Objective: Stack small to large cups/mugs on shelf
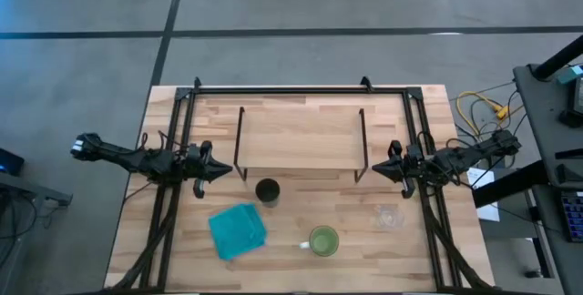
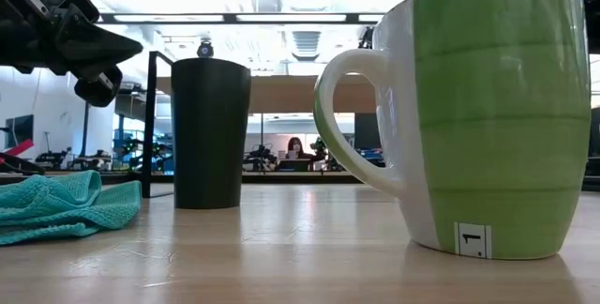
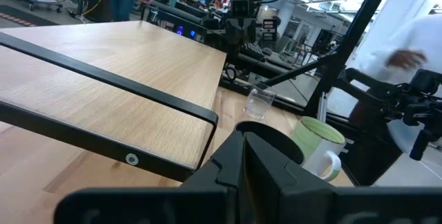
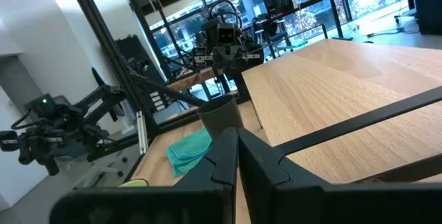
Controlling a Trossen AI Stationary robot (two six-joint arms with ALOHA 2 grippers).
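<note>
On pale wood, matte black cylindrical cup (image 1: pixel 268 190), glossy green mug (image 1: pixel 323 239); both claws closed, empty.

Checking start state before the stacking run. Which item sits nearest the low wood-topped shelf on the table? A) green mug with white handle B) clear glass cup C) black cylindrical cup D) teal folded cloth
C: in the high view the black cylindrical cup stands just in front of the low wood-topped shelf, while the green mug with white handle, clear glass cup and teal folded cloth lie farther toward the table's front edge.
</note>
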